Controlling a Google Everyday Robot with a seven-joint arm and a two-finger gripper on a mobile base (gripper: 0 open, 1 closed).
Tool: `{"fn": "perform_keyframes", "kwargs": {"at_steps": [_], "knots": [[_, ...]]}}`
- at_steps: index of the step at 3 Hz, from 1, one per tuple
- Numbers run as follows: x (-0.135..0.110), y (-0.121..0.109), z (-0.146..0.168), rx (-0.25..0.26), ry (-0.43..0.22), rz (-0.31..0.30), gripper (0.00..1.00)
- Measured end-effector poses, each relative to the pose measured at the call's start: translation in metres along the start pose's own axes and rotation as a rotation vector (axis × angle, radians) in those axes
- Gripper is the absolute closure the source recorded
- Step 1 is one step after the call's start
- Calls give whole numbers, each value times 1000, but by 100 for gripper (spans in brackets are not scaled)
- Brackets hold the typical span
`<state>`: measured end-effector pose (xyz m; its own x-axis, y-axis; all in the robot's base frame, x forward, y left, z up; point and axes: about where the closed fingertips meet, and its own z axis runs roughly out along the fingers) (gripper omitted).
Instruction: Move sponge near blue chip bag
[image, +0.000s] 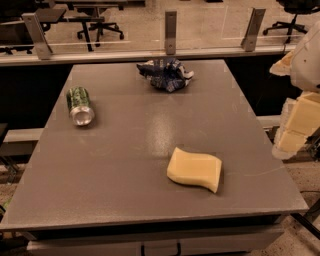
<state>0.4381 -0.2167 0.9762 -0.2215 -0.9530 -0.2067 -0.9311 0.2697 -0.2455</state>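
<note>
Sponge (195, 169), wavy foam, lies apart from crinkly blue chip bag (166, 74); right-edge claw (296, 126) indeterminate.

Gripper (296, 125) rt of table (145, 135) (sponge (195, 169) apart)

Foreground: grey matte table (115, 170), faint sheen at centre. Behind far edge: low clear panel (215, 27) held by three metal brackets (170, 31). Beyond panel: pale speckled floor (200, 15), dark wheeled office chairs (102, 27) at upper left and upper right, dark desk (50, 14) at upper left. Dim warm lighting.
</note>
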Motion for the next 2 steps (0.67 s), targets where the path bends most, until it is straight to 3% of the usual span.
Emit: {"fn": "perform_keyframes", "kwargs": {"at_steps": [2], "knots": [[-10, 11, 11, -21, -19, -32, 0]]}}
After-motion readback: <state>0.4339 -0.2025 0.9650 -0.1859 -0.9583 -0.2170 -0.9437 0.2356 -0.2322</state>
